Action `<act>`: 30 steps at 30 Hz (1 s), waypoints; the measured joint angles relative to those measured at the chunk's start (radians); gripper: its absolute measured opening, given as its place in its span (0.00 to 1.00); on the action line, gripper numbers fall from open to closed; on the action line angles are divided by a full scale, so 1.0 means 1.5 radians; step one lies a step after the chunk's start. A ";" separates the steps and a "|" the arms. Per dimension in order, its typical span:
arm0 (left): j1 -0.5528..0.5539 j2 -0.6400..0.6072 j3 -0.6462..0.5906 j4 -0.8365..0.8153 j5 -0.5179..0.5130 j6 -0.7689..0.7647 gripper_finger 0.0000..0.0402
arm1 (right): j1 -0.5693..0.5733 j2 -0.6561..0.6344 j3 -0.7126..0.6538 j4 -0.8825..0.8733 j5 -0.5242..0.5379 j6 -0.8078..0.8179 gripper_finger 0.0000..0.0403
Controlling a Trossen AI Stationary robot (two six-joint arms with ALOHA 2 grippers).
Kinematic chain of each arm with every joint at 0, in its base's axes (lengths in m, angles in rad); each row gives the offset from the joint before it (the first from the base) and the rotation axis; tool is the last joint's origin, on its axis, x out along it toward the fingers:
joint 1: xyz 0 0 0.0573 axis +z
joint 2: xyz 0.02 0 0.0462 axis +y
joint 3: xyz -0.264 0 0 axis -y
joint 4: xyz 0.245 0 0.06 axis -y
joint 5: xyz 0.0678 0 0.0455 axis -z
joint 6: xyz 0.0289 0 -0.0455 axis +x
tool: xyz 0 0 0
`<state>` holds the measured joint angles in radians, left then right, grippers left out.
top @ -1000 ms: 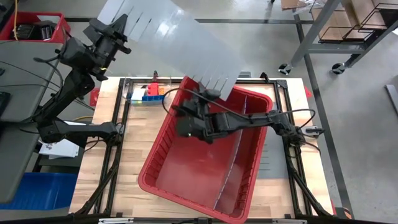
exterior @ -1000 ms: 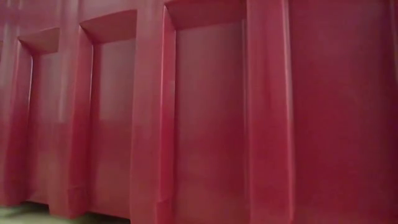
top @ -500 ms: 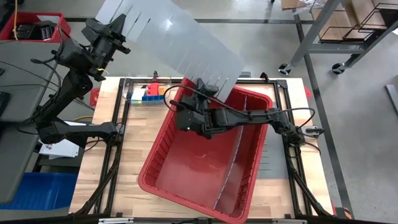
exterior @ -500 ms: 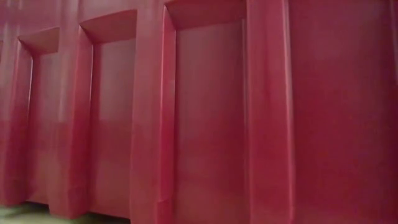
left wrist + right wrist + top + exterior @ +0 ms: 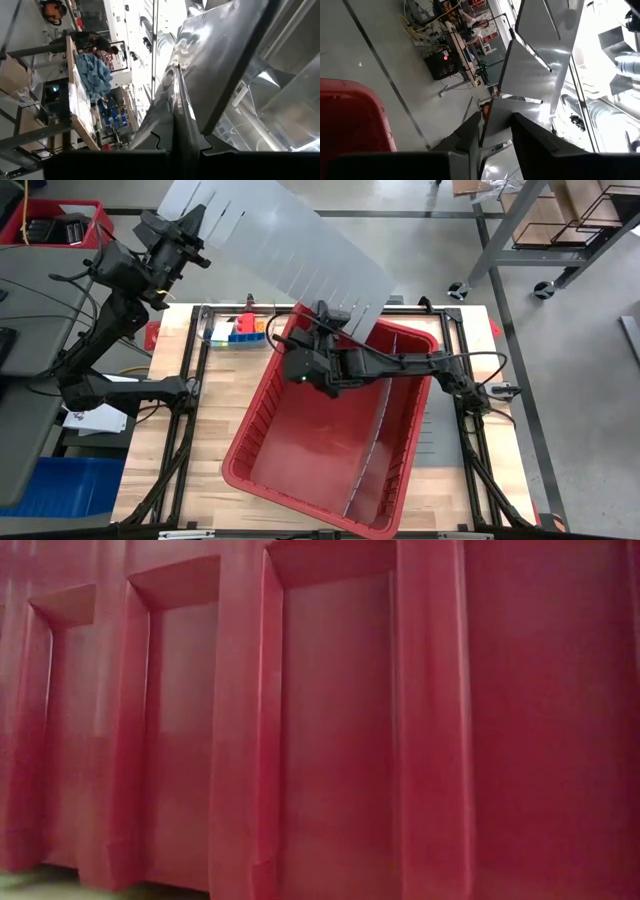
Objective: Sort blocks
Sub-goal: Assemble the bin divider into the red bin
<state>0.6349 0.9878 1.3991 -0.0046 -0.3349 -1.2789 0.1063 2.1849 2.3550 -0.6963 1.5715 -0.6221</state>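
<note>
1. Holding the grey divider sheet (image 5: 285, 245), the left tool (image 5: 190, 232) is staying clamped on its upper-left end.
2. Closing on its lower edge is the right tool (image 5: 335, 323).
3. Risking slippage or bending.
4. Sitting left of the red bin (image 5: 300, 480), the blocks (image 5: 243, 332) are waiting on the surface (image 5: 200, 450).

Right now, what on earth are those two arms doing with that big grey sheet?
Both arms are handling a flat grey slotted divider sheet, held tilted in the air above the table's far edge. The left end effector is shut on its upper end, and the right end effector is closing on its lower edge, over the large red plastic bin. One grey divider already stands inside the bin. The small coloured toy blocks sit untouched on the table beside the bin.
</note>
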 joint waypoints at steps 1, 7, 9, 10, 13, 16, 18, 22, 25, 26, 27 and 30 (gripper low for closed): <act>0.000 -0.001 0.000 -0.002 0.001 0.000 0.00 | -0.001 0.000 0.000 0.006 0.000 -0.005 0.21; 0.001 -0.010 0.001 -0.026 -0.005 0.026 0.00 | 0.002 -0.013 0.000 0.112 0.006 -0.047 0.02; 0.001 -0.013 0.001 -0.031 -0.003 0.057 0.00 | 0.008 -0.023 0.000 0.166 0.011 -0.063 0.01; 0.001 -0.013 0.001 -0.037 -0.002 0.082 0.00 | 0.012 -0.026 0.000 0.198 0.014 -0.067 0.01; 0.001 -0.016 0.003 -0.071 -0.001 0.147 0.00 | 0.029 -0.037 0.000 0.293 0.017 -0.070 0.01; 0.001 -0.017 0.002 -0.098 0.000 0.203 0.00 | 0.060 -0.044 0.000 0.379 0.022 -0.069 0.00; 0.001 -0.020 0.002 -0.106 0.019 0.233 0.00 | 0.084 -0.045 0.000 0.429 0.020 -0.068 0.00; 0.000 -0.022 0.002 -0.111 0.065 0.250 0.00 | 0.134 -0.044 -0.002 0.470 0.003 -0.017 0.00; -0.005 -0.021 0.001 -0.132 0.113 0.248 0.00 | 0.168 -0.044 -0.010 0.471 0.003 0.063 0.00; -0.011 -0.021 0.001 -0.144 0.124 0.248 0.00 | 0.179 -0.043 -0.011 0.470 0.002 0.086 0.00; -0.018 -0.021 0.001 -0.158 0.131 0.248 0.00 | 0.189 -0.043 -0.011 0.469 0.001 0.108 0.00; -0.044 -0.021 0.001 -0.196 0.156 0.271 0.00 | 0.220 -0.039 -0.011 0.468 -0.001 0.174 0.00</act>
<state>0.5691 0.9565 1.3999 -0.2982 -0.1008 -0.8721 0.4358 2.1270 2.3383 0.0051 1.5695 -0.3608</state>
